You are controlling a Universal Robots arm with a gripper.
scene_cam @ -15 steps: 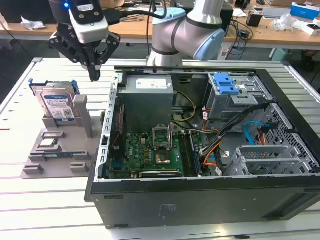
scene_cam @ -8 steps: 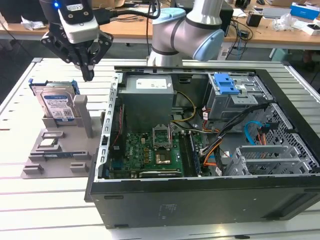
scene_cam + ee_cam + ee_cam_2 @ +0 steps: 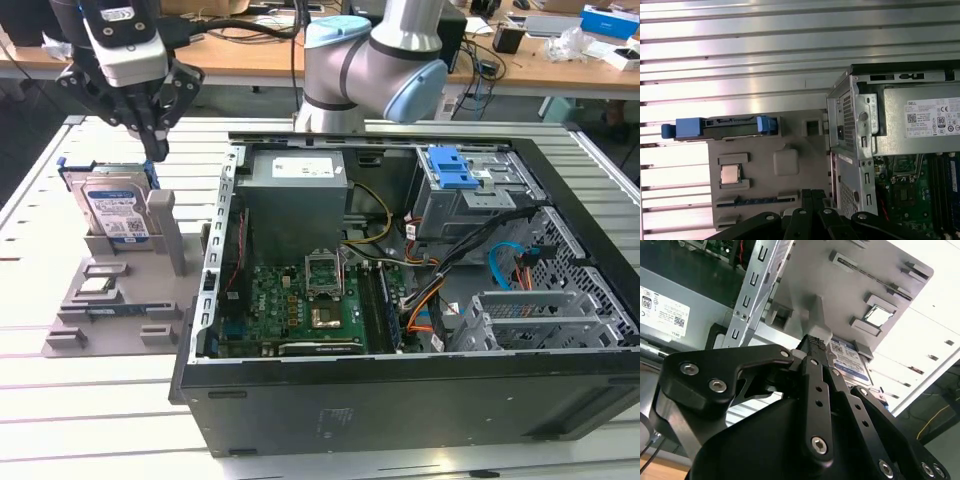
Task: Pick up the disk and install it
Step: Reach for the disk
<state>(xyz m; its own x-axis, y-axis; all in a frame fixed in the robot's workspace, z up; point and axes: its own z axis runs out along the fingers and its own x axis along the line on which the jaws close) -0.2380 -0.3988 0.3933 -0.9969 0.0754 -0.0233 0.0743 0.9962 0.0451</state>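
Disk [image 3: 115,208]: silver drive in a blue carrier frame, standing on edge in a slot of the grey fixture [image 3: 70,335] at the exterior view's left, just beside the open computer case [image 3: 400,405]; not yet lifted. Gripper [image 3: 155,147]: poised just above the drive's upper edge, at its case-side end, jaws drawn together and holding nothing. Handling note, by judgement: the jaws must part enough to straddle the thin faces, centred along the top edge and clear of the fixture's upright post [image 3: 168,230], closing squarely for a straight lift.
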